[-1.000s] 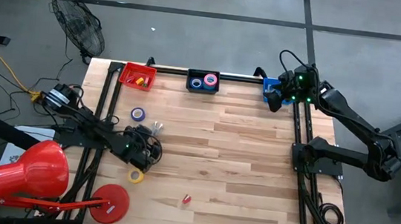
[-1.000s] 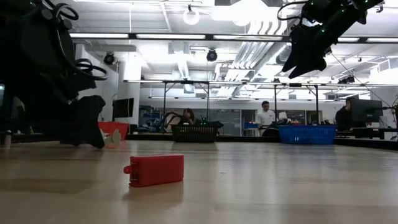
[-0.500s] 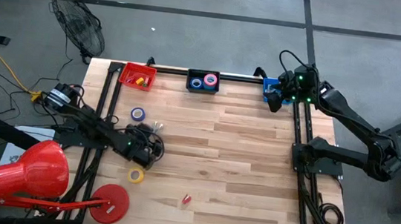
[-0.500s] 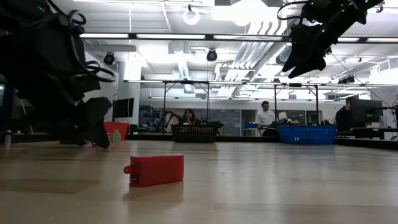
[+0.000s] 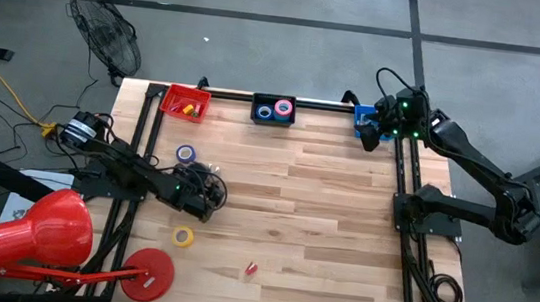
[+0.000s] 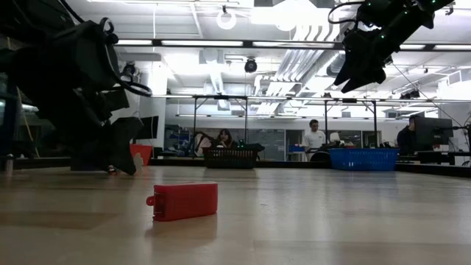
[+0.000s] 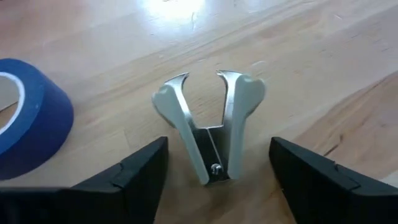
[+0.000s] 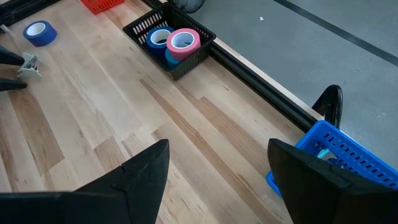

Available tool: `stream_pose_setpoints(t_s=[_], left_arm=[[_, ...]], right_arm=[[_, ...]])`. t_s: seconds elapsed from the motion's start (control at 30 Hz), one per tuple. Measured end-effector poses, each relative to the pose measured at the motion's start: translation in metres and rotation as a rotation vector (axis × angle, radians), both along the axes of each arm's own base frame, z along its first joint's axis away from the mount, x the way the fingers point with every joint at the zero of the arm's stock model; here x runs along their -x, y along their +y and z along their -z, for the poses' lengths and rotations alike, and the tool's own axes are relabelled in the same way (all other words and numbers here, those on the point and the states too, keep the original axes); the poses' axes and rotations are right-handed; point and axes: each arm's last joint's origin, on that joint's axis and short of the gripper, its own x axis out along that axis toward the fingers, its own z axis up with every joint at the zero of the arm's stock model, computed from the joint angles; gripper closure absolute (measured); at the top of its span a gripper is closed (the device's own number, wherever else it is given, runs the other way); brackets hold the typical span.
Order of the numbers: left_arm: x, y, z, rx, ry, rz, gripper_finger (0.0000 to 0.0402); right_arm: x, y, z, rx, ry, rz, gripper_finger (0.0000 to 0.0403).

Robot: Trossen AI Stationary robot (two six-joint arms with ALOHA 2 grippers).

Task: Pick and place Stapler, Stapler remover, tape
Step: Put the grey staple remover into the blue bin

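Observation:
A silver staple remover (image 7: 208,124) lies flat on the wood with its claws pointing away from my left gripper (image 7: 217,149). That gripper is open, low over the table, with one finger on each side of the remover and touching nothing. From above, the left gripper (image 5: 203,190) sits just near of the remover (image 5: 211,172). A blue tape roll (image 5: 185,153) lies beside it and shows again in the left wrist view (image 7: 25,124). A yellow tape roll (image 5: 183,235) and a small red stapler (image 5: 251,268) lie nearer the near edge. My right gripper (image 5: 373,132) hangs open, high above the blue bin (image 5: 364,114).
Along the far edge stand a red bin (image 5: 186,101), a black bin (image 5: 274,109) with blue and pink tape rolls in it, and the blue bin. A large red disc (image 5: 149,271) and a red lamp head (image 5: 30,236) sit at the near left corner. Bare wood fills the table's middle and right.
My left gripper has moved only slightly, staying at the staple remover. The tape rolls, remover and stapler have stayed where they were.

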Motion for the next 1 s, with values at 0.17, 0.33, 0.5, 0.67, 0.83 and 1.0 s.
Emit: stream_pose_setpoints(t_s=[0.17, 0.33, 0.5, 0.67, 0.83, 1.0], left_arm=[[0.0, 0.0, 0.0, 0.01, 0.006, 0.009, 0.0183], [-0.001, 0.0, 0.0, 0.009, 0.004, 0.01, 0.0247], [-0.001, -0.001, 0.0, 0.009, -0.001, 0.011, 0.0314], [-0.001, -0.001, 0.0, 0.007, -0.004, 0.014, 0.0322], [-0.004, -0.001, -0.001, -0.008, -0.011, 0.021, 0.0322], [-0.018, -0.005, -0.01, -0.089, -0.032, 0.11, 0.0322]], right_arm=[[0.0, 0.0, 0.0, -0.002, 0.002, 0.0, 0.0139], [0.0, 0.0, 0.0, -0.005, 0.003, 0.0, 0.0139], [0.0, 0.0, 0.0, -0.006, 0.003, 0.001, 0.0139], [0.001, 0.001, 0.001, -0.011, 0.008, 0.001, 0.0139], [0.0, 0.002, 0.001, -0.027, 0.002, -0.017, 0.0139], [-0.003, 0.006, 0.0, -0.055, -0.065, -0.194, 0.0139]])
